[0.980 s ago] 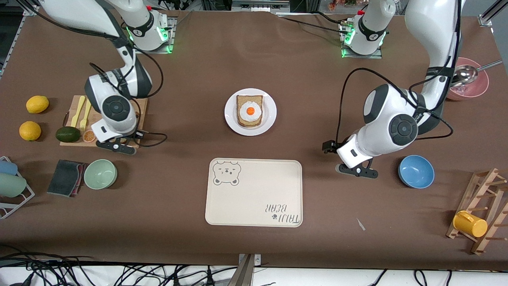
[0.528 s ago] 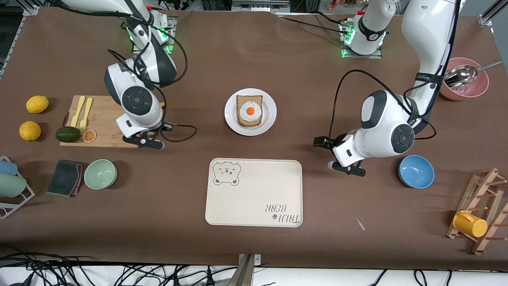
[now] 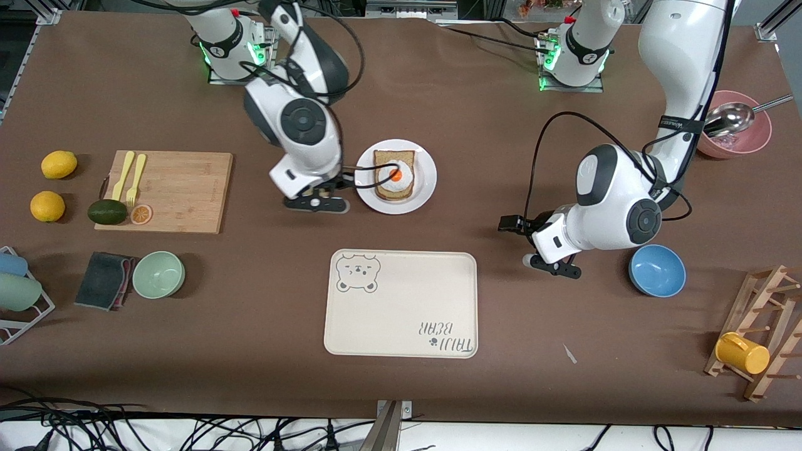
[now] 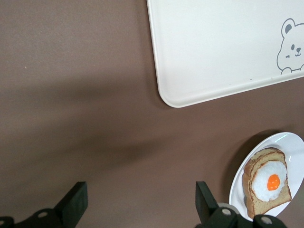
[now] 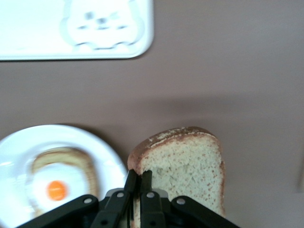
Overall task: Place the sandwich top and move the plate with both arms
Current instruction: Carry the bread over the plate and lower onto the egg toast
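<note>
Nearby, bear tray (image 3: 401, 304), cutting board (image 3: 182, 188)

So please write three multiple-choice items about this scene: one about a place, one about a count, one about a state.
1. The fried egg lies:
A. on the tray
B. on a bread slice on the plate
C. in the blue bowl

2. Lemons on the table:
A. one
B. two
C. four

3. The right end effector is:
A. shut on the sandwich top
B. open over the tray
C. holding a fork

Answers:
1 B: the fried egg tops bread on the plate.
2 B: lemon, lemon.
3 A: right end effector pinches the sandwich top.
</note>
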`<state>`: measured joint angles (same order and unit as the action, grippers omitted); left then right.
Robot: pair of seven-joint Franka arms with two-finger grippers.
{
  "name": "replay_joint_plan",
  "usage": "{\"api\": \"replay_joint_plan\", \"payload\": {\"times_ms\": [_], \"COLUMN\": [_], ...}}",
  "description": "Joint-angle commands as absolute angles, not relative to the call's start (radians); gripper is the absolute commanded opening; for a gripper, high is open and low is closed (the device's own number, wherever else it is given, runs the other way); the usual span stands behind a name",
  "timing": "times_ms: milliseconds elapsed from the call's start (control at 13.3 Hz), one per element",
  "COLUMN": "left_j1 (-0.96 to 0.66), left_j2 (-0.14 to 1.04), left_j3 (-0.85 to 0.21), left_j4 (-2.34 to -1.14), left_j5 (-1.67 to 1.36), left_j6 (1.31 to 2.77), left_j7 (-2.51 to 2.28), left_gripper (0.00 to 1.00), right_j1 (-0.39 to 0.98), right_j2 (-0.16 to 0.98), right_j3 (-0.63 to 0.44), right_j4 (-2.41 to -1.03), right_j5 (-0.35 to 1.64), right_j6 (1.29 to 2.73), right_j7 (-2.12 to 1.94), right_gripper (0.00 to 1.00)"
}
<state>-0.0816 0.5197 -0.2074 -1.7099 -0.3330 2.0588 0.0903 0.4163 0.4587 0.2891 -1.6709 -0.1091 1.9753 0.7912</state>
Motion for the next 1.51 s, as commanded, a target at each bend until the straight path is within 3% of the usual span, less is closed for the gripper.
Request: {"api": "replay_joint_plan", "payload": {"times_ms": [0,226,754,829,904,980,1055,1432], "left_j1": [-0.023,0.018,0.038,0.04,0.04,0.041,0.041,0.041], "left_j2": [0.5,0.497,0.511,0.518,0.522,0.522,0.523,0.523], "left_j3": [-0.227,-0.227,-0.227,-0.227,-0.227,-0.227,-0.227,-0.227], "left_j4": [-1.735,-1.769,-1.775,-1.775,-1.775,-1.775,-1.779,-1.867], "left_j5": [-0.435,-0.567,-0.578,-0.578,-0.581,-0.607,-0.621,-0.805], "left_j6": [2.068,2.066,2.065,2.065,2.065,2.065,2.065,2.089], "left_j7": [0.202,0.333,0.339,0.347,0.347,0.348,0.356,0.534], "left_gripper": [1.0,1.0,1.0,1.0,1.0,1.0,1.0,1.0], "right_j1": [0.495,0.546,0.633,0.64,0.64,0.64,0.638,0.577], "right_j2": [0.616,0.708,0.799,0.798,0.798,0.796,0.792,0.758], "right_j3": [0.284,0.285,0.284,0.282,0.282,0.281,0.279,0.278], "right_j4": [-1.482,-1.376,-1.359,-1.361,-1.364,-1.364,-1.361,-1.336], "right_j5": [-0.083,-0.08,-0.078,-0.087,-0.094,-0.097,-0.101,-0.098], "right_j6": [1.945,1.947,2.031,2.026,2.023,2.016,2.013,1.98], "right_j7": [0.876,1.017,1.161,1.161,1.161,1.161,1.157,1.135], "right_gripper": [0.0,0.0,0.0,0.23,0.61,0.86,1.0,1.0]}}
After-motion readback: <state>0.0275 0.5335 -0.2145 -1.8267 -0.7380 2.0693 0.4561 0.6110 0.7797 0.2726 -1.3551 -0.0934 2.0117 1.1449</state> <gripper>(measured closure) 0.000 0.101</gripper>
